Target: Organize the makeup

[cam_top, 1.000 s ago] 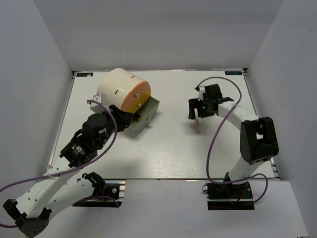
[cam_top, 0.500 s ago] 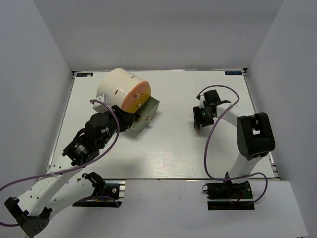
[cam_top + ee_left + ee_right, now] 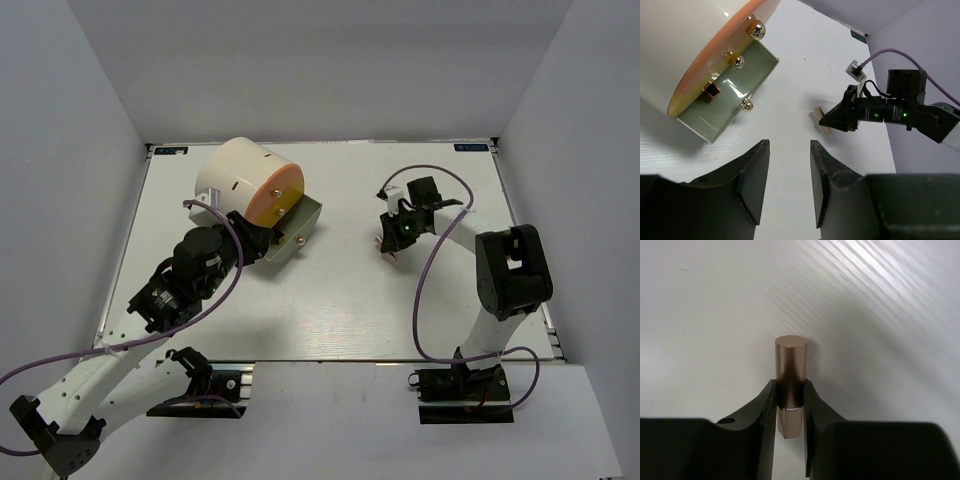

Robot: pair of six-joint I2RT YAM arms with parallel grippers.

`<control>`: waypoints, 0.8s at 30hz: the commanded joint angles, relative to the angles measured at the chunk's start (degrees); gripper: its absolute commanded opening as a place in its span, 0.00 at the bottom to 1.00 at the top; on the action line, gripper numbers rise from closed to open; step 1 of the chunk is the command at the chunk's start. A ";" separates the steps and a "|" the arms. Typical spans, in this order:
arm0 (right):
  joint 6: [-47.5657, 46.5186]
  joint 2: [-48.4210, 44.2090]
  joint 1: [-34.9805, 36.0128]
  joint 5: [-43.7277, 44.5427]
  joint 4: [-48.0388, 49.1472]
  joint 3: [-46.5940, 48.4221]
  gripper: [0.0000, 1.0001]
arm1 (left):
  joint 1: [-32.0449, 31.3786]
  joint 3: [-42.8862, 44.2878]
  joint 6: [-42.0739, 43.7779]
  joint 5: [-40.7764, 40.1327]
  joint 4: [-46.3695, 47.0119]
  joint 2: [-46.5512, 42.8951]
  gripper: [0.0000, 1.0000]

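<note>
A slim rose-gold tube (image 3: pixel 791 360) of makeup is just off the white table, and my right gripper (image 3: pixel 790 385) is shut on it, both fingers pressing its sides near the seam. From above, the right gripper (image 3: pixel 392 243) sits low over the table right of centre and hides most of the tube. In the left wrist view the tube (image 3: pixel 821 121) pokes out beside that gripper. My left gripper (image 3: pixel 788 145) is open and holds nothing, and it hovers just in front of the green drawer (image 3: pixel 735 95). A small gold-and-black piece (image 3: pixel 712 92) sits inside the drawer.
A big cream cylinder (image 3: pixel 245 185) with an orange front lies at the back left, its green drawer (image 3: pixel 295 232) pulled open toward the middle. Grey walls enclose the table on three sides. A purple cable (image 3: pixel 430 280) loops beside the right arm.
The right gripper has come down over the rose-gold tube and closed its fingers onto it, shifting slightly left. The left arm has barely moved.
</note>
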 commanded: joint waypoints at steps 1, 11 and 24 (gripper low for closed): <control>-17.90 -4.75 1.19 -21.07 4.08 3.57 0.00 | -0.20 0.12 0.70 0.33 1.33 0.31 0.49; -62.48 -5.13 8.84 -34.56 14.82 5.93 0.00 | -0.20 0.39 0.79 -0.81 0.89 -0.83 0.49; -79.63 3.49 18.95 -22.34 28.00 12.36 0.00 | -0.20 -0.41 0.09 -2.22 0.01 -2.59 0.49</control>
